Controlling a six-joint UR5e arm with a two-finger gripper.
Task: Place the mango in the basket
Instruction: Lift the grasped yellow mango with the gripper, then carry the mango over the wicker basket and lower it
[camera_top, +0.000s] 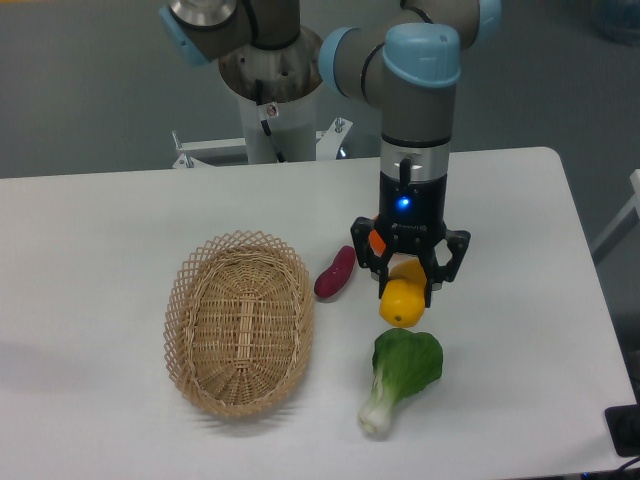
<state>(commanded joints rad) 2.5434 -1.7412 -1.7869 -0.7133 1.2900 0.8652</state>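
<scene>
The yellow-orange mango (403, 298) hangs high above the table right of centre, and my gripper (405, 288) is shut on its upper part, fingers pointing down. The tan wicker basket (240, 320) lies on the table to the left, holding nothing, well below the mango's height.
A dark purple-red oblong vegetable (335, 272) lies between the basket and the gripper. A green leafy bok choy (400, 375) lies below the mango. A bit of an orange fruit (377, 240) shows behind the gripper. The robot base (270, 90) stands at the table's back.
</scene>
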